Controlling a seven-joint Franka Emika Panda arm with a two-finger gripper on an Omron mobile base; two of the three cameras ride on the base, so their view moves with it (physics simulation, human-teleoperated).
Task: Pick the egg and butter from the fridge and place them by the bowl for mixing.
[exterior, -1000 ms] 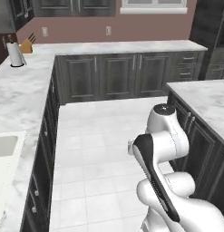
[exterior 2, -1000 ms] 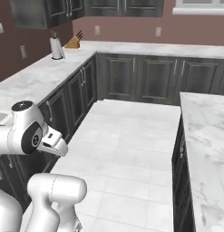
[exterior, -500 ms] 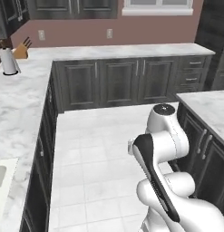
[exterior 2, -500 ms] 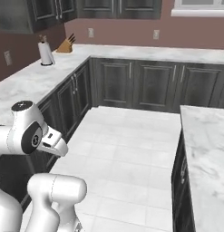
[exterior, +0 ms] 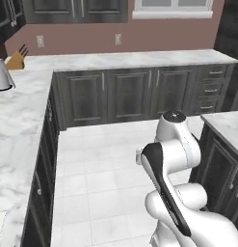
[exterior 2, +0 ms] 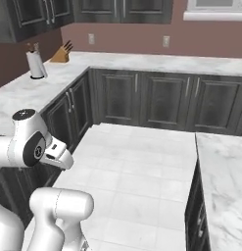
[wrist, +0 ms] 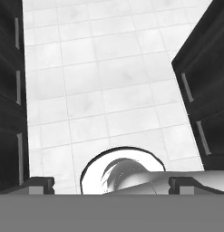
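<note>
The whole kitchen is seen nearer because the base drove forward: the knife block point(exterior: 15, 60) is now upper left.

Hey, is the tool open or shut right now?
Open: in the hand view the tool has its two dark fingertips far apart at the bottom corners, nothing between them, above the white tiled floor.

Left base view: taken from behind and to the left of the arm point(exterior: 173, 159), looking forward and down across the tiled floor point(exterior: 101, 169) toward the far run of dark cabinets point(exterior: 135, 91). Right base view: taken from behind and to the right of the arm point(exterior 2: 29, 147), facing the same floor point(exterior 2: 137, 171), cabinets point(exterior 2: 161, 100) and knife block point(exterior 2: 61, 53), with the left base view's knife block point(exterior: 17, 59) shared. Hand view: looks steeply down between facing cabinet fronts point(wrist: 202, 86) onto nearby floor tiles point(wrist: 109, 77).
</note>
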